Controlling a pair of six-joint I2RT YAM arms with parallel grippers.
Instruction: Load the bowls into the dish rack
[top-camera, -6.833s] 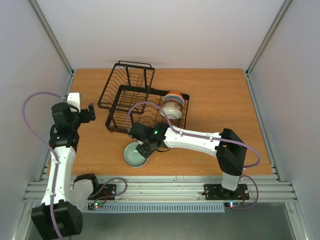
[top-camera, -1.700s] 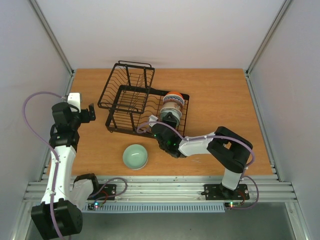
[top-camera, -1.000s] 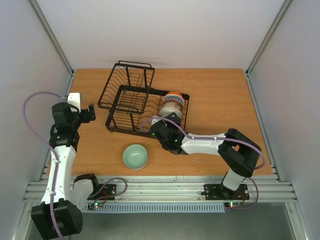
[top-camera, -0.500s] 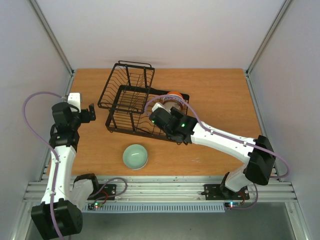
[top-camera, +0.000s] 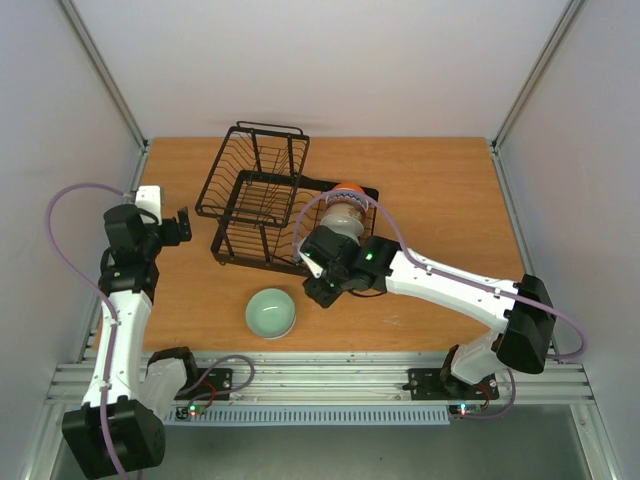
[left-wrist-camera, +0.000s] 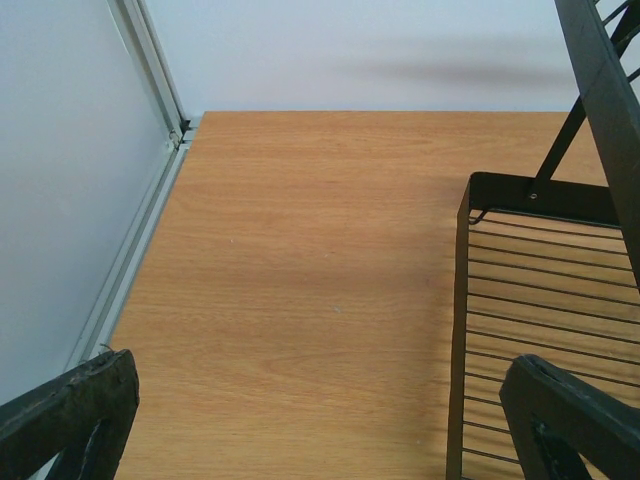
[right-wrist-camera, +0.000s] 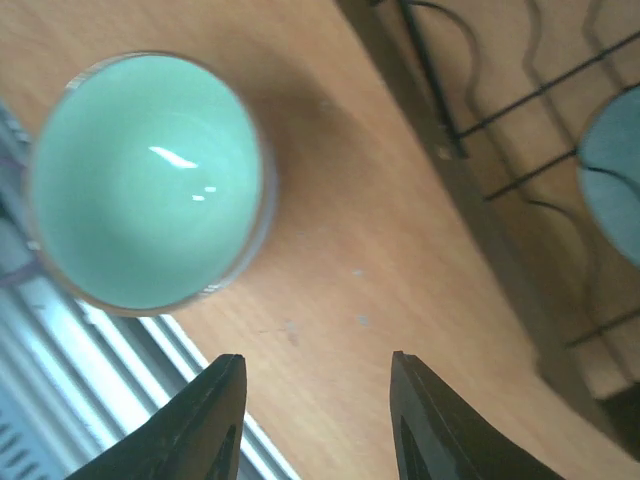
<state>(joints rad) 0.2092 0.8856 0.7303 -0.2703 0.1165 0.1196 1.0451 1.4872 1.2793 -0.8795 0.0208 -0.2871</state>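
A pale green bowl (top-camera: 271, 312) stands upright on the table near the front edge; it also shows in the right wrist view (right-wrist-camera: 150, 180). The black wire dish rack (top-camera: 262, 215) lies behind it. At the rack's right end stand an orange-rimmed bowl (top-camera: 348, 191) and a cream bowl (top-camera: 343, 216). My right gripper (top-camera: 318, 286) is open and empty, hovering just right of the green bowl, between it and the rack's front edge (right-wrist-camera: 470, 170). My left gripper (top-camera: 181, 225) is open and empty, left of the rack (left-wrist-camera: 540, 300).
The rack's smaller basket section (top-camera: 255, 160) points to the back. A metal rail (top-camera: 320, 370) runs along the table's front edge, close below the green bowl. The left wall frame (left-wrist-camera: 150, 200) stands beside my left gripper. A pale bowl's edge (right-wrist-camera: 615, 180) shows inside the rack.
My right gripper has swung from over the rack's front right part down and left to beside the green bowl. The bowls, the rack and the left arm have not moved.
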